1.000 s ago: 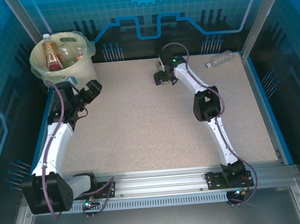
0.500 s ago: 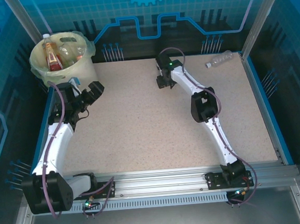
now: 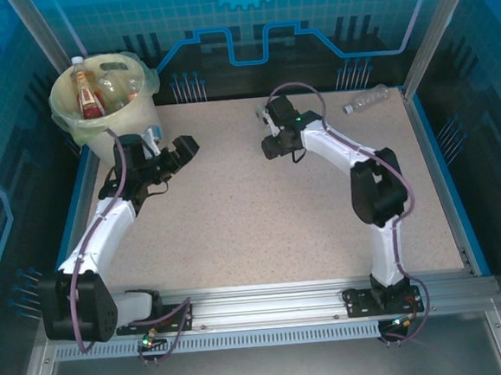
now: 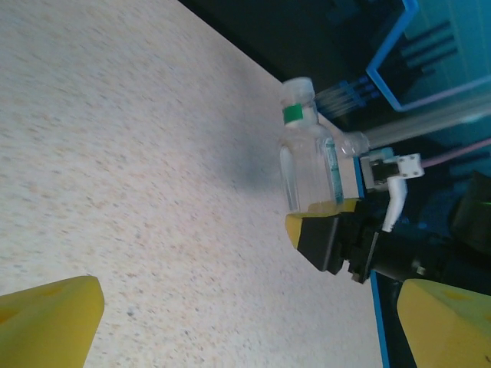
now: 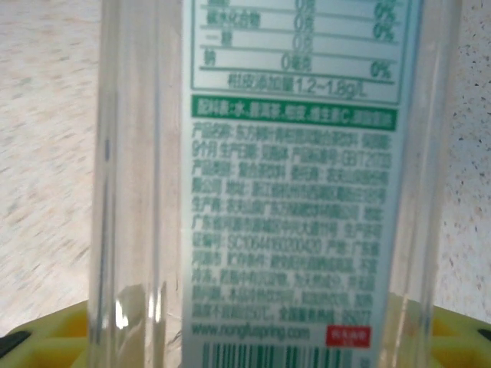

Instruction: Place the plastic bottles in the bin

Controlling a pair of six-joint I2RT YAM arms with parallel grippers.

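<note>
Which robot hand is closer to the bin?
Left. The left gripper is open just beside the bin; the right gripper is farther off, mid-table, shut on a bottle.

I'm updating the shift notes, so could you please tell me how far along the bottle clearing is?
Done: several bottles sit in the bin. In hand: the right arm's jaws are shut on a green-labelled bottle; the left jaws are open, empty. Left: that bottle and one clear bottle lying near the far right corner.
</note>
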